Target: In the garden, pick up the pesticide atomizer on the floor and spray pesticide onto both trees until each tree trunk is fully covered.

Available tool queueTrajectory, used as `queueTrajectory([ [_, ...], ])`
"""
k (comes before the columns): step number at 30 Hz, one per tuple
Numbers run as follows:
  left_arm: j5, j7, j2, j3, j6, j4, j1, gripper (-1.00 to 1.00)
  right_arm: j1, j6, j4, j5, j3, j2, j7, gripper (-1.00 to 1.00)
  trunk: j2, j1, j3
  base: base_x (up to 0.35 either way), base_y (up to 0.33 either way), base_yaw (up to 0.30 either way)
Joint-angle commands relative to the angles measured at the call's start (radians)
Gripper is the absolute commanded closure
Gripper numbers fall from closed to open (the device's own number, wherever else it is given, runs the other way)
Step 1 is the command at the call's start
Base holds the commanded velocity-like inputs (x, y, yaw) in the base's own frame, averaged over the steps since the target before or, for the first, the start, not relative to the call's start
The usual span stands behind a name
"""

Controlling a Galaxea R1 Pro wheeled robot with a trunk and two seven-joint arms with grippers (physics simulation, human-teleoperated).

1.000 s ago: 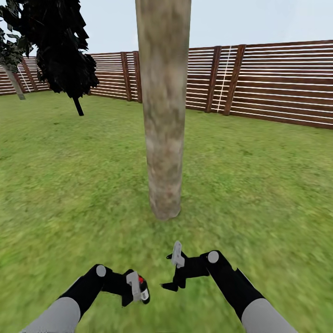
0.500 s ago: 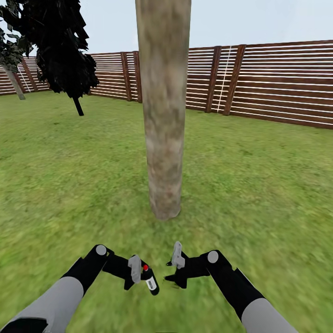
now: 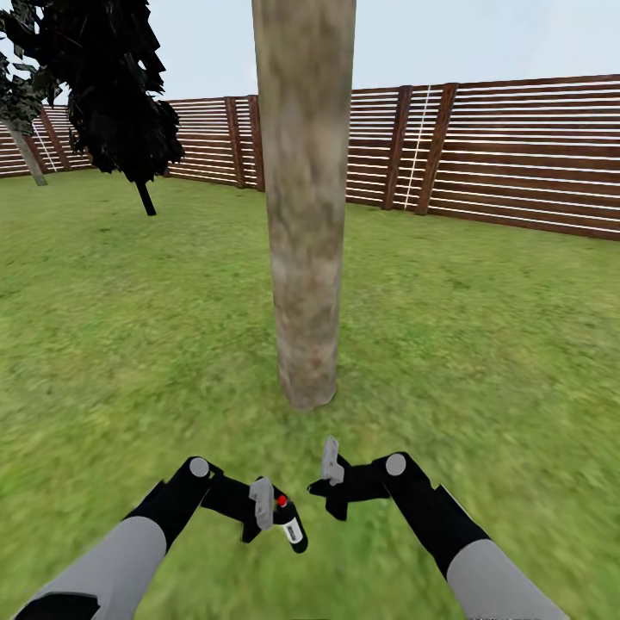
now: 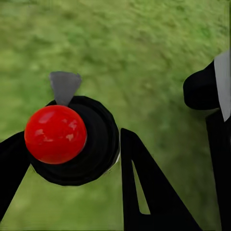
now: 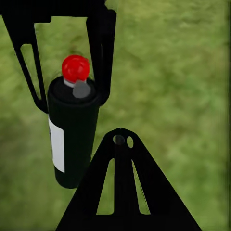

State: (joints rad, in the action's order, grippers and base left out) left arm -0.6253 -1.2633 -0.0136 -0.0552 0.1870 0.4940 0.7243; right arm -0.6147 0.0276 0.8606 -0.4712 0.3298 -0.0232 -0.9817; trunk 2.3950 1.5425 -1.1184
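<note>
While the left gripper (image 3: 274,513) is clamped with its 2 dark fingers (image 4: 144,192) on either side of the pesticide atomizer (image 3: 288,520), the small black bottle sits low in the head view at about 6 o'clock, above the grass. Its cap carries a round red button (image 4: 55,134) with a grey nozzle (image 4: 64,86) beside it, and a pale label (image 5: 57,145) runs down the bottle's side. In the right wrist view the bottle (image 5: 72,134) hangs between the left gripper's fingers (image 5: 103,53) over blurred green ground.

Just beside it, toward 3 o'clock, the right gripper (image 3: 331,482) holds nothing. How wide its fingers stand cannot be told; 1 grey pad (image 3: 330,461) points upward and a dark finger (image 5: 120,187) crosses the right wrist view.

Beyond both grippers, toward 12 o'clock, a thick mottled beige-brown tree trunk (image 3: 304,207) rises upright from the lawn (image 3: 482,344). A dark leafy tree (image 3: 108,86) stands at 10 o'clock, and a brown slatted fence (image 3: 517,155) runs from 9 o'clock to 3 o'clock behind them.
</note>
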Motion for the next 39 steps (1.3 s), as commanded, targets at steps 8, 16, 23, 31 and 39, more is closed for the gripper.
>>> queueTrajectory([
  [8, -0.002, 0.011, -0.036, 0.0, -0.009, 0.002, 0.006, 1.0, -0.003, 0.0, 0.0, 0.0, 0.0, -0.001, 0.0, 1.0, 0.0, 0.0, 0.0, 0.0, 0.0, 0.0],
  [16, -0.001, 0.075, -0.05, 0.0, -0.012, 0.006, 0.007, 1.0, -0.004, 0.001, 0.0, 0.0, 0.0, -0.007, 0.0, 1.0, 0.0, 0.0, 0.0, 0.0, 0.0, 0.0],
  [23, 0.001, 0.074, -0.064, 0.0, -0.012, 0.006, 0.007, 1.0, -0.004, 0.001, 0.0, 0.0, 0.0, -0.008, 0.0, 1.0, 0.0, 0.0, 0.0, 0.0, 0.0, 0.0],
  [31, 0.007, 0.07, -0.066, 0.0, -0.012, 0.005, 0.009, 1.0, -0.004, 0.0, 0.0, 0.0, 0.0, -0.009, 0.0, 1.0, 0.0, 0.0, 0.0, 0.0, 0.0, 0.0],
  [39, -0.007, 0.076, -0.036, -0.002, -0.012, 0.0, 0.008, 1.0, -0.004, 0.0, 0.0, 0.0, 0.0, -0.009, 0.0, 1.0, 0.0, 0.0, 0.0, 0.0, 0.0, 0.0],
])
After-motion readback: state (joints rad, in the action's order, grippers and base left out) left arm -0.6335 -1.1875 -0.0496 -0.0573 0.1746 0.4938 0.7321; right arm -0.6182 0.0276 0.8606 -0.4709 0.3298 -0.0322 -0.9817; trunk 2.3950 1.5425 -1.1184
